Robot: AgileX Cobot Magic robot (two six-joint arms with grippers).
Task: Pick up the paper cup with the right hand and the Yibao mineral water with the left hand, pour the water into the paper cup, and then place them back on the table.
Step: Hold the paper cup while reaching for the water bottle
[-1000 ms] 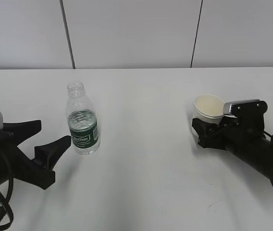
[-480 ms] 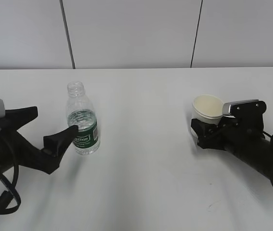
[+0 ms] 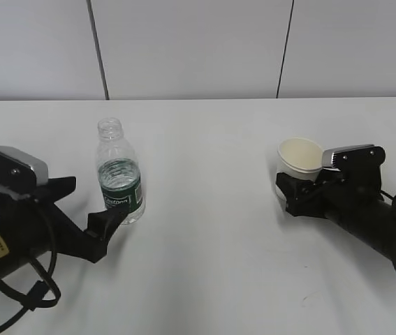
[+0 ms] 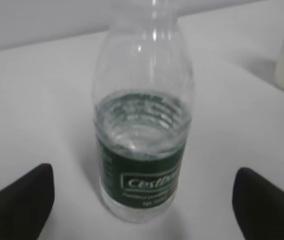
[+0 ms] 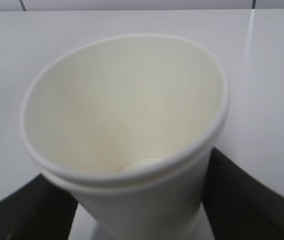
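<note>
The left hand (image 3: 89, 209) is reaching low over the table (image 3: 204, 230) toward the Yibao mineral water (image 3: 119, 173), which is standing upright on the left half of the surface, well in from every edge. Its claw is spread wide: in the left wrist view the two black fingers (image 4: 16, 202) are sitting to either side of the bottle with clear white surface between each of them and the plastic, so nothing is gripped there yet. The bottle is uncapped and roughly half full, and in the exterior view the near finger is appearing very close to its green label; a nudge from that tip before the fingers come together could be tipping it and spilling water. On the right half of the surface the right hand (image 3: 302, 192) is pinching the paper cup (image 3: 301, 159), its fingers pressed against both sides of the wall. In the right wrist view the cup is leaning and its rim is looking slightly oval, so too hard a squeeze could be buckling the thin paper or narrowing the mouth for the pour.
</note>
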